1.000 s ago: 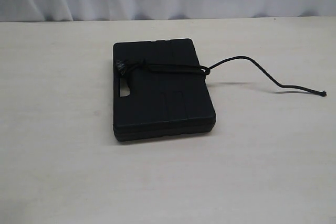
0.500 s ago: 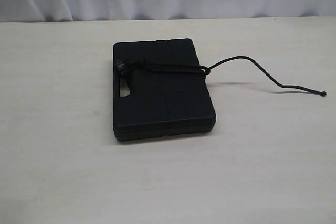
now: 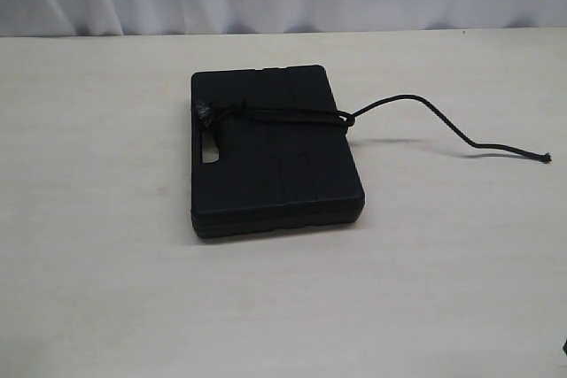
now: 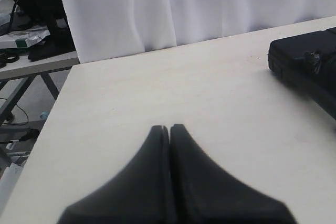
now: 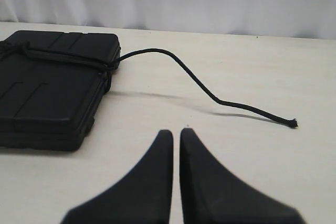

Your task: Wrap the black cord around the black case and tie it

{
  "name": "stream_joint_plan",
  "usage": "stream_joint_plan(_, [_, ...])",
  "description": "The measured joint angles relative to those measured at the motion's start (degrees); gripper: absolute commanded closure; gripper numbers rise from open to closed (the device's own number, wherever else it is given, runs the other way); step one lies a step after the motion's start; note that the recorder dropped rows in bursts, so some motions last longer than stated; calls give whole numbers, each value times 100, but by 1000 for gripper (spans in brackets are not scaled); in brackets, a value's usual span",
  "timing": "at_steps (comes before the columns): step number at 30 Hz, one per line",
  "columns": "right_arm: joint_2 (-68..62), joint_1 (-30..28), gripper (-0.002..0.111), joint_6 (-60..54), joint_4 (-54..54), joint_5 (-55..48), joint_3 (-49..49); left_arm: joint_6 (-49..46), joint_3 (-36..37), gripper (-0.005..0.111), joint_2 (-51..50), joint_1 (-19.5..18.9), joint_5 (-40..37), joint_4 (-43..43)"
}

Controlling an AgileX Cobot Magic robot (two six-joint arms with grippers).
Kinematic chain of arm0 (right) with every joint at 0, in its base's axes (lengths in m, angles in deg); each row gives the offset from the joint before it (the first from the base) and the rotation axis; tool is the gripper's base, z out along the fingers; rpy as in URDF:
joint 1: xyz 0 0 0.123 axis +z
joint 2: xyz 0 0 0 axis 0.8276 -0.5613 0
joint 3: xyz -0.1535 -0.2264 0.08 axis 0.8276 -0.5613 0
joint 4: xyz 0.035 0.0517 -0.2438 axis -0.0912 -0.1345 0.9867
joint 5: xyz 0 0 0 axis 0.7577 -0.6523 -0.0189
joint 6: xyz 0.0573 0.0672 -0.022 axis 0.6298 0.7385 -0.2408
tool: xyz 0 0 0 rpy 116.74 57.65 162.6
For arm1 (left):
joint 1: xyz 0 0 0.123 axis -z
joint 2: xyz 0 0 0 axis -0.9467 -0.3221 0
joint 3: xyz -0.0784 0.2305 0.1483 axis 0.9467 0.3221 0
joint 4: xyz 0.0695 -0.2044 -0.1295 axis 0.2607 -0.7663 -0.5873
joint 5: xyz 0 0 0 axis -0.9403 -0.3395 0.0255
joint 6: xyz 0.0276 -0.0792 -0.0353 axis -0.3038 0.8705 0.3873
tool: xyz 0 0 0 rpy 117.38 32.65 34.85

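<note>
The flat matte black plastic case [image 4: 292, 62] is cut off by the picture edge in both wrist views

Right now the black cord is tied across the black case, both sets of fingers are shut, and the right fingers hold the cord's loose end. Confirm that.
Not quite: the right fingers hold nothing. The right wrist view shows the black cord's loose end lying on the table, apart from them. The rest stands.

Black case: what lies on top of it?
The black cord crosses its top, a tuft near the handle slot and a knot at the opposite edge. Whether it runs under the black case is hidden.
</note>
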Motion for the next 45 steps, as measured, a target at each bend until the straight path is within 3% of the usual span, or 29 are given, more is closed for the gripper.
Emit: stream_joint_plan(45, [0, 0, 104, 0, 0, 0, 0, 12, 0, 107, 0, 88, 0, 0])
